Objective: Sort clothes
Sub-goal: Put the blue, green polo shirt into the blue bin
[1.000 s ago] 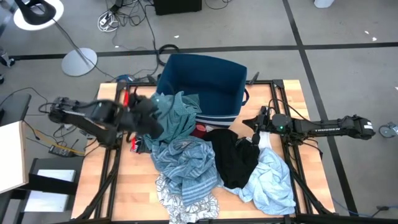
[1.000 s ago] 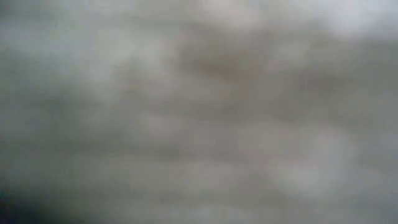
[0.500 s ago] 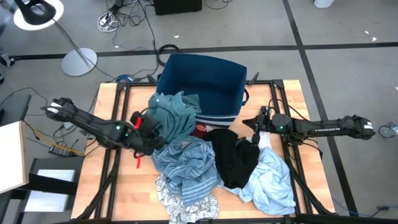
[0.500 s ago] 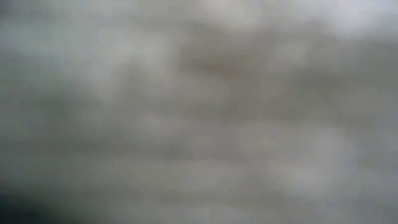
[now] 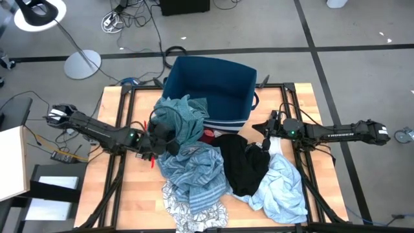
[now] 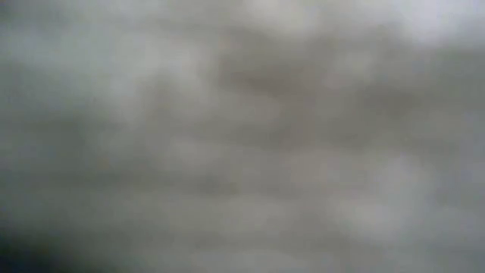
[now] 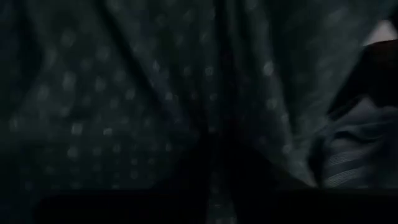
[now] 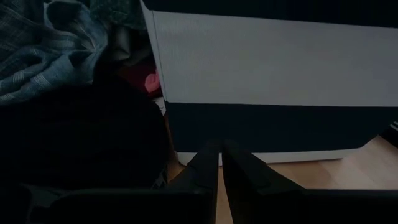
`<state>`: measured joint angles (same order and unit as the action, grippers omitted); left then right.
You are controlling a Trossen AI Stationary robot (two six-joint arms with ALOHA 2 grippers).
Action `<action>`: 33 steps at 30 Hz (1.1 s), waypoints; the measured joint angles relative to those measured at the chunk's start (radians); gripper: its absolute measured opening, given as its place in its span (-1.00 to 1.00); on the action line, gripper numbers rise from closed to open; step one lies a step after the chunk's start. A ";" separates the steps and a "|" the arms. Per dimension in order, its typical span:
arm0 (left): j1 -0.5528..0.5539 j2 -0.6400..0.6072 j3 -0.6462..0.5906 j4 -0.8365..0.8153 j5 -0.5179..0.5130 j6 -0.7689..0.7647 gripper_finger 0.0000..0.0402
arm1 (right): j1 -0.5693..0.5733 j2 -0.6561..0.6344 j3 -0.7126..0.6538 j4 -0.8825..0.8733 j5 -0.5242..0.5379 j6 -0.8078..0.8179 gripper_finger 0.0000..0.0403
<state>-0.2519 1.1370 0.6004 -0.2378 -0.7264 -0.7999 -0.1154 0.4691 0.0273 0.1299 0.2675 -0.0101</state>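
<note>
Left gripper [image 5: 157, 137] is pressed into the teal garment [image 5: 180, 118] at the pile's left edge, arm stretched low across the table [image 5: 139, 188] from the left; the left wrist view is filled with the same teal dotted fabric [image 7: 155, 93], right up against the lens, so whether its fingers are apart or together cannot be told; a bit of blue-striped cloth [image 7: 348, 162] shows at one side of that view.

Teal garment is heaped against the front wall of the dark blue bin [image 5: 213, 81], its top draped over the bin's near rim; blue-striped garment [image 5: 194, 169] lies just in front of it, touching; grey-white leaf-print piece [image 5: 194, 210] sits under the striped one at the table's near edge; black garment [image 5: 242, 162] lies to the right of the striped one, touching; pale blue garment [image 5: 281, 188] overlaps the black one's right side; small red piece [image 5: 208, 136] peeks out between the teal, the black and the bin.

Right gripper [image 5: 267, 133] rests at the black garment's right edge, near the bin's corner; its fingers [image 8: 208, 165] are together, nothing between them, pointing at the bin's white band [image 8: 267, 59]; black fabric [image 8: 81, 143] just beside.

Low view shows only grey blur.
</note>
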 joint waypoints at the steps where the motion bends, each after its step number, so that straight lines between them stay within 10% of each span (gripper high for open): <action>1: 0.003 0.000 0.011 0.028 0.004 0.046 -0.90 | 0.000 0.000 0.000 0.000 0.000 0.000 -0.89; 22: 0.365 0.167 0.813 0.144 0.027 0.928 -1.00 | 0.000 0.000 0.000 0.008 0.000 0.000 -0.89; 33: 0.530 0.359 1.088 -0.103 0.090 0.922 -0.96 | 0.000 0.000 0.000 0.012 0.000 0.000 -0.89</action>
<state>0.2781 1.4956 1.6886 -0.3413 -0.6366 0.1222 -0.1158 0.4692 0.0273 0.1417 0.2675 -0.0101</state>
